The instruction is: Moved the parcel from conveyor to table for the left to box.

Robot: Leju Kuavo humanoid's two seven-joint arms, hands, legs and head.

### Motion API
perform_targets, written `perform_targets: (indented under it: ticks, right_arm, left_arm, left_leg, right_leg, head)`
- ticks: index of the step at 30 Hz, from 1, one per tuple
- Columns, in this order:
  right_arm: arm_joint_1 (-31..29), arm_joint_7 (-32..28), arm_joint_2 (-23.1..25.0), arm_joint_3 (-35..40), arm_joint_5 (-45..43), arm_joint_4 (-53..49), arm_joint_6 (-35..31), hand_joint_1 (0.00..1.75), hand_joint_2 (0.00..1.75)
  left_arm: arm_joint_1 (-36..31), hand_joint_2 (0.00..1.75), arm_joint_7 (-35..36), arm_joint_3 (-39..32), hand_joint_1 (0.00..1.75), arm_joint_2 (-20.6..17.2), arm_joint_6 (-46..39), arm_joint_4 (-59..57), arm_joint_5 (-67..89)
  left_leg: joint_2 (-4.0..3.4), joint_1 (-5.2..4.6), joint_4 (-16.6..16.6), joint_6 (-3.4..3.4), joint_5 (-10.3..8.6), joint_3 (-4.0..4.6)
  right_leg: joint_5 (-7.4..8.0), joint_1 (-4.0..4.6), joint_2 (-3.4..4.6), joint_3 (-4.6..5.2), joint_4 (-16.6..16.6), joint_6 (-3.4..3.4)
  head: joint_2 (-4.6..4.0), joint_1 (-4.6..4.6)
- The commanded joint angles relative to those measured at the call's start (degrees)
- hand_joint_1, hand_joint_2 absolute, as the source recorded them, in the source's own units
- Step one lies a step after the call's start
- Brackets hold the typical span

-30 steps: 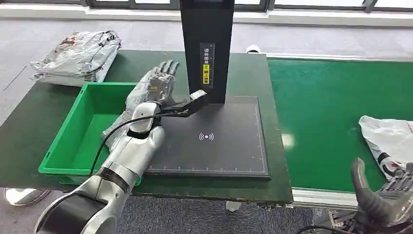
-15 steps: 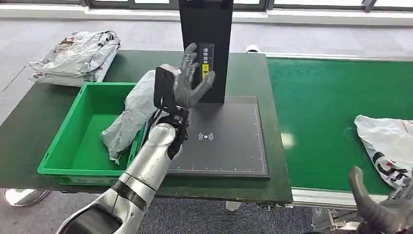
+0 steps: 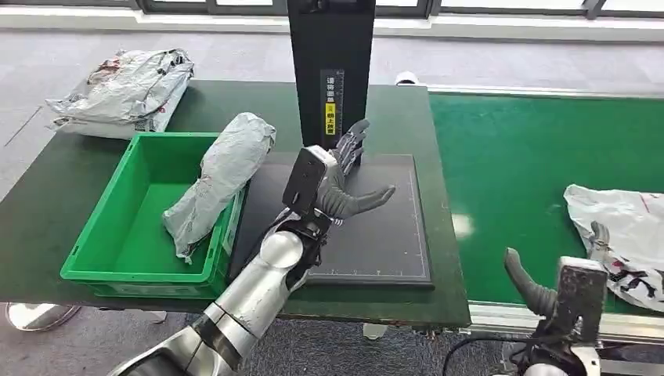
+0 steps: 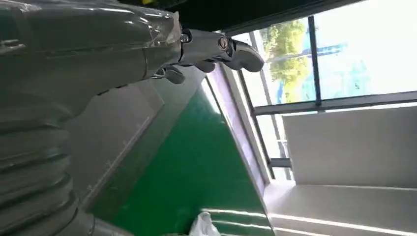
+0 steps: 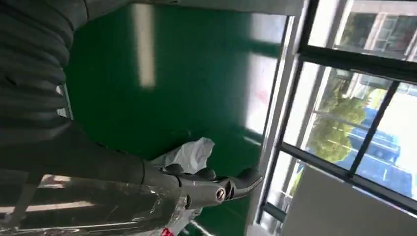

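Grey parcel (image 3: 215, 178) over green bin (image 3: 110, 235) rim; left hand (image 3: 338, 182) empty, fingers apart.

The left hand (image 3: 338, 176) has let go of the grey parcel (image 3: 219, 176), which now leans in the green box (image 3: 102, 235), and has swung right over the black pad (image 3: 384, 227), fingers spread. The right hand (image 3: 575, 282) has come down beside the white parcel (image 3: 618, 219).
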State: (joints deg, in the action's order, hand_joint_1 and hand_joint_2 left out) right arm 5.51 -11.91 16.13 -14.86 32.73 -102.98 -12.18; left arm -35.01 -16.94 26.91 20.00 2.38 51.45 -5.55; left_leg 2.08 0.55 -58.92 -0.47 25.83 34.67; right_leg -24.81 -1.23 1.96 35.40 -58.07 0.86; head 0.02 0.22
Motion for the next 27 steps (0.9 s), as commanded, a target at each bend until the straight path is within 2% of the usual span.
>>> perform_targets:
  ticks: [1,5,10,15,20,22,27]
  right_arm:
    - [-10.1,4.1,-5.4,-2.8,11.9,21.8,-5.5,0.0,1.75]
    - [-11.9,9.5,-7.1,-4.6,23.1,26.9,-9.7,0.0,1.75]
    - [-14.2,15.7,-10.4,-8.0,35.5,35.2,-13.1,0.0,1.75]
    - [-17.6,17.7,-14.2,-11.5,38.2,47.3,-14.3,0.0,1.75]
    - [-18.2,17.3,-14.5,-11.6,38.1,49.4,-15.3,0.0,1.75]
    - [-19.1,19.2,-15.3,-11.5,39.7,51.8,-14.7,0.0,1.75]
    - [-23.3,20.6,-18.2,-11.6,41.6,62.7,-17.3,0.0,1.75]
  left_arm:
    - [-0.4,1.75,1.1,1.7,0.0,-2.6,-4.3,-13.5,1.4]
    - [0.1,1.75,1.0,1.6,0.0,-3.3,-8.2,-14.6,3.9]
    - [1.6,1.75,1.8,1.0,0.0,-3.4,-8.8,-14.6,4.9]
    - [3.6,1.75,1.6,0.6,0.0,-4.2,-8.7,-12.2,4.8]
    - [3.9,1.75,1.6,0.6,0.0,-4.4,-8.6,-11.5,4.7]
    - [4.2,1.75,1.8,0.4,0.0,-4.6,-8.6,-11.1,4.6]
    - [5.9,1.75,1.7,0.3,0.0,-6.0,-8.8,-9.5,4.0]
  left_leg:
    - [-0.25,0.02,0.2,0.04,-0.02,-0.32]
    - [-0.28,0.02,0.2,0.03,0.0,-0.33]
    - [-0.15,0.02,0.2,0.03,0.01,-0.3]
    - [-0.09,0.02,0.1,0.05,0.01,-0.22]
    - [-0.15,-0.02,0.1,0.04,0.03,-0.14]
    - [-0.26,-0.01,0.2,0.04,0.01,-0.27]
    - [-0.22,-0.01,0.1,0.05,0.04,-0.24]
  right_leg:
    - [0.09,0.07,0.01,-0.31,0.3,-0.05]
    - [0.1,0.06,0.02,-0.31,0.3,-0.05]
    - [0.06,0.06,-0.03,-0.31,0.2,-0.04]
    - [0.05,0.05,-0.07,-0.26,0.2,-0.01]
    - [0.04,0.0,-0.02,-0.16,0.1,-0.03]
    - [0.07,0.04,-0.09,-0.27,0.3,-0.09]
    - [0.06,0.02,0.02,-0.23,0.2,-0.03]
  head:
    - [0.0,0.0]
    - [0.0,0.0]
    - [-0.02,0.0]
    - [0.0,0.0]
    - [0.0,0.0]
    - [-0.02,0.0]
    - [0.0,0.0]
